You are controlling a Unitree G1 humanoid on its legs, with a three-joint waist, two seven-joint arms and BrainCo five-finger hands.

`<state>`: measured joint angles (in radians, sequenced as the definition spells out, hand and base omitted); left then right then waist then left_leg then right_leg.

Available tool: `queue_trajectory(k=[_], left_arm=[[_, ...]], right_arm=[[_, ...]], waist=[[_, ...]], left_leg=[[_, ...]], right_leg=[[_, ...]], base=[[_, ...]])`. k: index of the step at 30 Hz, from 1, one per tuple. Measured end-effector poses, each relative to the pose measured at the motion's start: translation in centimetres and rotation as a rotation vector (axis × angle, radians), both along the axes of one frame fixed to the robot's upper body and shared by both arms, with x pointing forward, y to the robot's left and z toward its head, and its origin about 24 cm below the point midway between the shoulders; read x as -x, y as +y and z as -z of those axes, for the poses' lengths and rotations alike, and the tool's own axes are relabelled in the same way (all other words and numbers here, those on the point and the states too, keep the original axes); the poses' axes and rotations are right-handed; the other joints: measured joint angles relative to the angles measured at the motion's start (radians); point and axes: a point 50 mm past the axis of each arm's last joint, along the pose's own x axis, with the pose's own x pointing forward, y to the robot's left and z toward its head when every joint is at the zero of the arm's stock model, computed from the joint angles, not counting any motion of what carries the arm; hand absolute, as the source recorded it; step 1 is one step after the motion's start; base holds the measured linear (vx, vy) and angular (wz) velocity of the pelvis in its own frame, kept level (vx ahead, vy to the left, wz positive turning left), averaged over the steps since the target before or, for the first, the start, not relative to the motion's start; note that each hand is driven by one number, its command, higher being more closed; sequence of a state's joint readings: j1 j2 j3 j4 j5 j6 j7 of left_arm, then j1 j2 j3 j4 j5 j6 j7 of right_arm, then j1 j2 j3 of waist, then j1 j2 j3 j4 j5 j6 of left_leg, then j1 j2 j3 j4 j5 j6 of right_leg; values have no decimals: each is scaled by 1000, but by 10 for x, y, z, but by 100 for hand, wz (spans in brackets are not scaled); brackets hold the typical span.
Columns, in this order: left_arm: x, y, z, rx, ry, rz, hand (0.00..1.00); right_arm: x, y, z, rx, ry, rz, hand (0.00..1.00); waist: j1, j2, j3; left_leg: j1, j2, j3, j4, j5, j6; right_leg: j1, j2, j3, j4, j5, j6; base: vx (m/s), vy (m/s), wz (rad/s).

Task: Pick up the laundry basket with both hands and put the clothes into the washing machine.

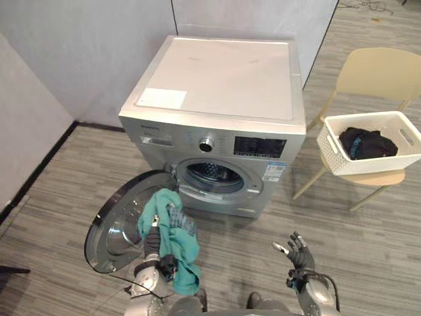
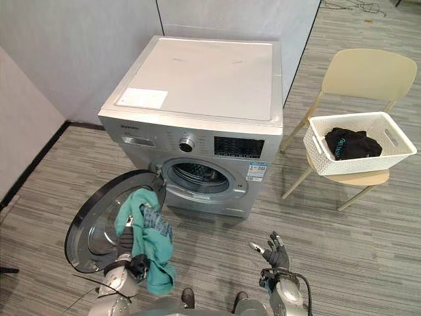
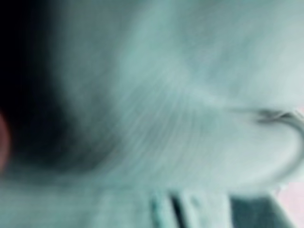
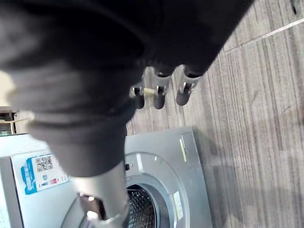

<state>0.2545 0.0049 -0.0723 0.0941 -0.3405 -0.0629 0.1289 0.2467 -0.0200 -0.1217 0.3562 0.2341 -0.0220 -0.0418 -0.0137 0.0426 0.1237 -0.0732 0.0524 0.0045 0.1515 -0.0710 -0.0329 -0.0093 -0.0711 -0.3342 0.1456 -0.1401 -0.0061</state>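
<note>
Fabric covers the left hand (image 1: 166, 265): a crumpled teal garment (image 1: 183, 251) with a grey striped patch hangs over it and trails below the wrist. The left wrist view shows the same teal cloth pressed close. Whether this hand is clenched on the garment or merely carries it, I cannot tell. The garment hangs clear of the grey wood-plank floor (image 1: 368, 243), in front of the near edge of a round, dark-rimmed glass door (image 1: 110, 232). The door is swung wide open.

The right hand (image 1: 299, 253) is low at the robot's right, palm turned inward. Its fingers (image 4: 159, 95) are straight and spread, and they hold nothing. It is over bare floor, well apart from the garment.

Beyond both hands stands a silver-grey front-loading washing machine (image 1: 220, 82) with a pale flat top. Its dark drum (image 1: 214, 176) is exposed, and the open door is hinged at the machine's left side. Grey panel walls (image 1: 72, 46) stand behind it.

To the machine's right, and apart from it, is a cream plastic chair (image 1: 378, 72) with slim legs. On its seat rests a white perforated plastic laundry basket (image 1: 342, 161), which neither hand touches. A heap of dark clothes (image 1: 370, 141) with a streak of teal lies inside the basket.
</note>
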Motion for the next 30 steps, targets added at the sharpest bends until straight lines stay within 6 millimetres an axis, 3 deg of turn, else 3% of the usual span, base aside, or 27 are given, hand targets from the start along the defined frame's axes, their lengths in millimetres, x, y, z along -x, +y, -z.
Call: queue_trajectory(k=[2,3,4,5,7,9,11,12,13,14,16,17,19,22,24,27,30], left_arm=[[0,-1,0,5,0,2,100],[4,-1,1,8,5,0,100],[7,-1,3,12,14,-1,100],[15,-1,7,18,40,-2,100],[23,0,12,17,69,-10,100],[22,0,11,19,64,-5,100],[19,-3,10,20,58,13,100],[17,-9,9,23,52,40,100],[15,-15,8,33,45,63,100],[8,-19,5,26,26,95,100],[-10,-21,-7,3,-36,129,100],[-18,-25,-13,-4,-68,155,100],[-23,-26,-16,-8,-84,162,100],[-36,-28,-11,-19,-72,169,100],[-57,-27,-14,-47,-73,167,100],[-91,-24,-31,-90,-116,142,100],[-126,-2,-64,-150,-199,34,100]], right_arm=[[-3,1,-5,2,-28,-6,0],[-7,3,-14,9,-70,-23,0],[-8,3,-17,14,-86,-29,0],[-10,0,-22,28,-110,-33,0],[-12,-3,-23,39,-114,-41,0],[-17,-5,-26,50,-124,-45,0],[-18,-8,-25,59,-119,-47,0],[-18,-9,-26,66,-119,-52,0],[-22,-12,-29,85,-129,-66,0],[-31,-12,-30,89,-140,-80,0],[-52,-2,-41,80,-203,-114,0],[-64,5,-49,69,-241,-139,0],[-75,15,-57,58,-281,-177,0],[-82,21,-61,49,-302,-194,0],[-88,21,-67,57,-324,-186,0],[-92,18,-71,65,-341,-151,0],[-98,21,-84,59,-397,-129,0]], waist=[[2,-10,31],[7,-19,52],[14,-20,56],[33,-2,58],[34,2,58],[31,-4,60],[23,-17,71],[23,-3,74],[25,35,78],[17,33,93],[-5,10,143],[-9,-2,182],[-8,-1,217],[-16,12,235],[-28,11,280],[-41,1,313],[-51,-15,343]], left_leg=[[-13,0,2,97,-2,-1],[-85,2,9,282,-3,-2],[-117,10,12,354,-2,-3],[-167,21,11,452,0,-6],[-196,31,-5,499,-11,-9],[-244,40,-19,473,-44,-5],[-239,43,-33,312,-35,-17],[-211,58,-43,179,23,-68],[-198,78,-42,118,134,-88],[-198,81,-10,93,92,-94],[-239,49,30,90,92,-93],[-245,39,61,90,88,-86],[-257,32,103,94,69,-62],[-318,33,137,110,42,-46],[-352,37,142,115,25,-40],[-449,48,146,171,14,-37],[-564,81,154,262,-16,-35]], right_leg=[[34,-9,-6,8,-30,-12],[49,-15,-4,19,-45,-13],[48,-11,4,25,-49,-15],[51,4,24,30,-55,-19],[45,-1,50,34,-58,-23],[-1,-21,73,50,-55,-42],[-48,-51,107,90,-55,-38],[-72,-50,133,110,-66,-19],[-98,-35,156,143,-81,4],[-167,-45,191,214,-108,25],[-259,-87,222,288,-117,39],[-285,-99,258,298,-117,39],[-318,-107,298,299,-117,40],[-401,-106,332,314,-112,51],[-448,-102,338,330,-108,59],[-546,-99,348,380,-110,64],[-653,-80,364,434,-110,65]], base=[[-69,-87,20],[-114,-81,-5],[-128,-75,-31],[-37,-17,-39],[52,25,-44],[77,60,-42],[151,131,-49],[230,214,-59],[203,261,-70],[126,197,-50],[25,180,-29],[-4,207,-36],[-27,137,-55],[-27,70,-30],[-77,19,-11],[-84,-14,-4],[-89,-25,-19]])
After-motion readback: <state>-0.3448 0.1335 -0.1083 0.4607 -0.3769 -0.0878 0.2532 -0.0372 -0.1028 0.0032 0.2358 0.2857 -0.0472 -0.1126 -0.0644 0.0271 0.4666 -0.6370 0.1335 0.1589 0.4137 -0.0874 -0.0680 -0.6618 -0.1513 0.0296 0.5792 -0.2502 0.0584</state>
